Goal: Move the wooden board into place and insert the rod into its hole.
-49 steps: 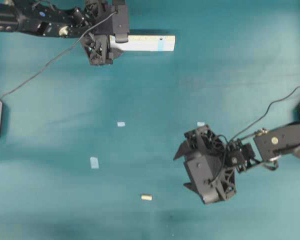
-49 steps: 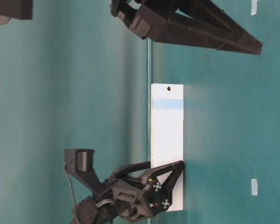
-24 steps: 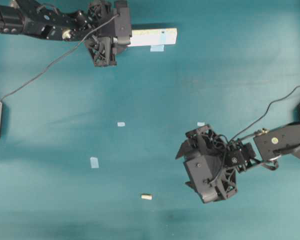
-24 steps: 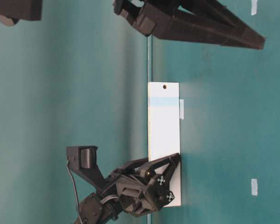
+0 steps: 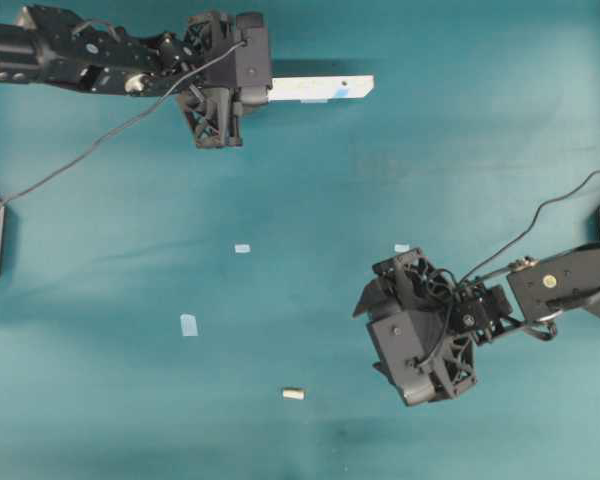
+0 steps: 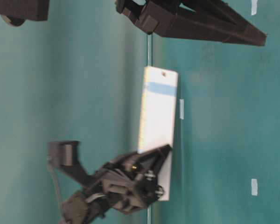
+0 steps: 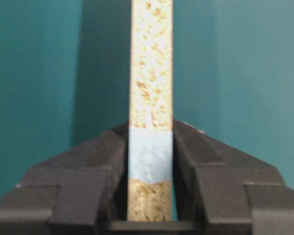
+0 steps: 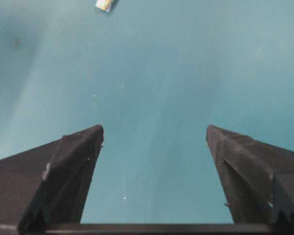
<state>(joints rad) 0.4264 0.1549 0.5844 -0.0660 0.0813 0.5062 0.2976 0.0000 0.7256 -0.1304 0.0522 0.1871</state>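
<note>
The wooden board (image 5: 320, 88) is at the top of the overhead view, turned on its long edge and sticking out to the right of my left gripper (image 5: 264, 90). That gripper is shut on the board's near end. In the table-level view the board (image 6: 157, 112) leans slightly, and the hole (image 6: 164, 73) shows at its free end beyond a blue stripe. The left wrist view shows its speckled edge (image 7: 151, 73) clamped between both fingers. The rod (image 5: 293, 394) lies on the table at the bottom centre. My right gripper (image 5: 365, 342) is open and empty to the rod's right. The rod (image 8: 103, 5) also shows far ahead in the right wrist view.
Small pale blue tape pieces lie on the teal table: one left of centre (image 5: 242, 248), one lower left (image 5: 188, 324), one above my right gripper (image 5: 402, 247). Another tape piece (image 6: 181, 108) lies beside the board. A cable (image 5: 80, 150) trails from the left arm.
My left gripper has carried the board to the right. A tape piece under it has come into view. The right arm has barely moved.
</note>
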